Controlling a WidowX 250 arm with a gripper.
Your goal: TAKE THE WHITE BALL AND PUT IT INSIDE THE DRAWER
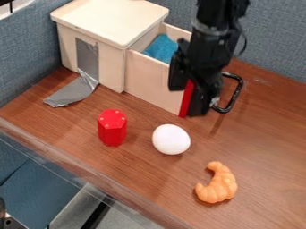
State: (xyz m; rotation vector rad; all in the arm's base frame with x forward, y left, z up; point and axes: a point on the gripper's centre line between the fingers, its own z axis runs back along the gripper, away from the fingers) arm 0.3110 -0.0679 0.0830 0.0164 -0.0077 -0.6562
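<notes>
The gripper (188, 101) hangs at the front end of the pulled-out drawer (149, 84), behind and slightly right of the ball. Its two black fingers stand apart, open, with part of the drawer's red-edged front visible between and behind them. On the brown table lies the white ball (171, 139), egg-like in outline, in front of the drawer and apart from the gripper. A blue cloth (161, 48) lies inside the drawer, whose far end is partly hidden by the arm.
The wooden cabinet (108, 20) stands at the upper left, with grey tape (74, 91) running onto the table (263, 134). A red hexagonal block (112, 128) is left of the ball, an orange croissant (217, 184) front right. The drawer's black handle (238, 93) sticks out beside the arm.
</notes>
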